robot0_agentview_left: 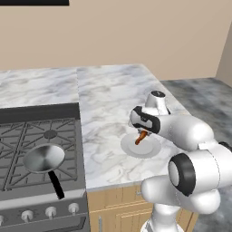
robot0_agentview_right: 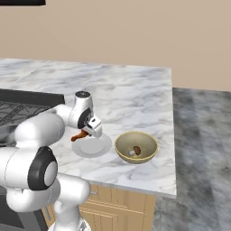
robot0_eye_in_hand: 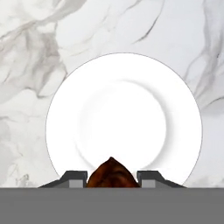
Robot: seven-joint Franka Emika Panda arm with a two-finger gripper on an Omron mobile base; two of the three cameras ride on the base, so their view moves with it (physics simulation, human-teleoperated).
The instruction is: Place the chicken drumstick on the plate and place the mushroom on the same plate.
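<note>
Between my fingertips sits the chicken drumstick (robot0_eye_in_hand: 113, 173), clamped by my gripper (robot0_eye_in_hand: 112, 178), which is closed down tight on it. Largest first: the marble desk (robot0_agentview_left: 108, 95) carries everything; near its front edge lies the plate (robot0_eye_in_hand: 124, 120), bare and directly under me, with the drumstick hanging just above it (robot0_agentview_left: 141, 137). Beside the plate, toward the desk's right edge, the tan bowl (robot0_agentview_right: 136, 146) holds the mushroom (robot0_agentview_right: 135, 151). I judge the drumstick light, firm and somewhat rounded, so it could twist in a narrow pinch; a hold across its thicker end seems safest.
</note>
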